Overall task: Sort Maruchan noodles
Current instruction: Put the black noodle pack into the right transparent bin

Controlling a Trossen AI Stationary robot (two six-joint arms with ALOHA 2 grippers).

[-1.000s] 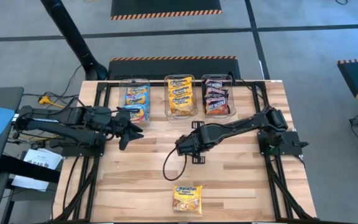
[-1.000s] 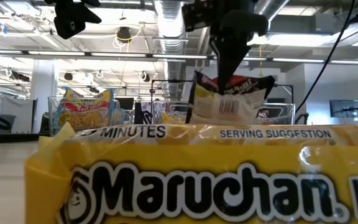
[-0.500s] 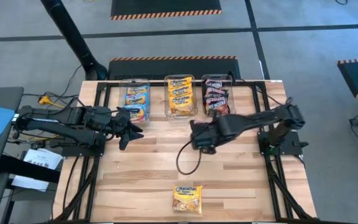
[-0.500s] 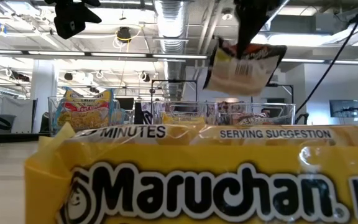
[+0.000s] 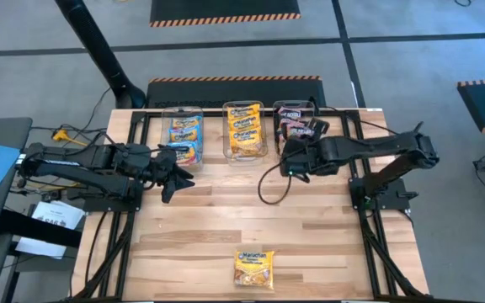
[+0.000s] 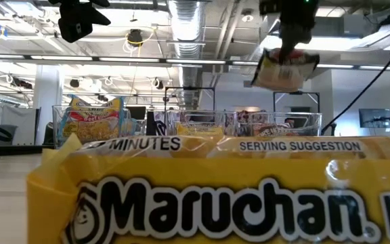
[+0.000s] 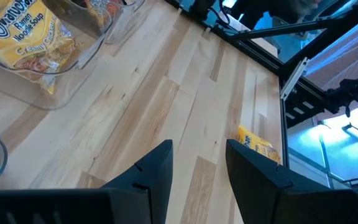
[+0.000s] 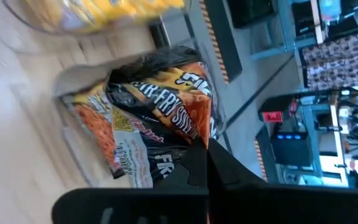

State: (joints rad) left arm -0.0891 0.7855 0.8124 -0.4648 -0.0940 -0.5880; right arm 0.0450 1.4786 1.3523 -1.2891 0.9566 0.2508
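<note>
My right gripper (image 5: 303,145) (image 6: 291,46) is shut on a black-red noodle packet (image 8: 160,118) (image 6: 283,71), raised in the air by the right-hand clear bin (image 5: 281,135), which holds more black-red packets. The middle bin (image 5: 244,156) holds yellow-orange packets, and the left bin (image 5: 168,126) holds light blue ones. One yellow-orange packet (image 5: 253,269) (image 7: 258,144) lies flat near the table's front edge, filling the low view. My left gripper (image 5: 173,178) (image 7: 197,171) waits open at the table's left, nothing between its fingers. My right gripper pinches the black-red packet between its two shut fingers at one edge (image 8: 191,146). The fingers come slanting down from above. The packet hangs tilted below the fingers (image 6: 288,41), lifted clear of the table and above the bins' rims.
The three clear bins stand in a row along the far edge. A black frame (image 5: 369,202) runs along the table's sides. Bare wood lies between the bins and the front packet. A cable loop (image 5: 266,187) hangs under my right arm.
My right gripper has risen and travelled from the table's middle toward the far right, to the right-hand bin, turning as it went. The black-red packet has gone with it, higher and more tilted than before. My left arm has kept still.
</note>
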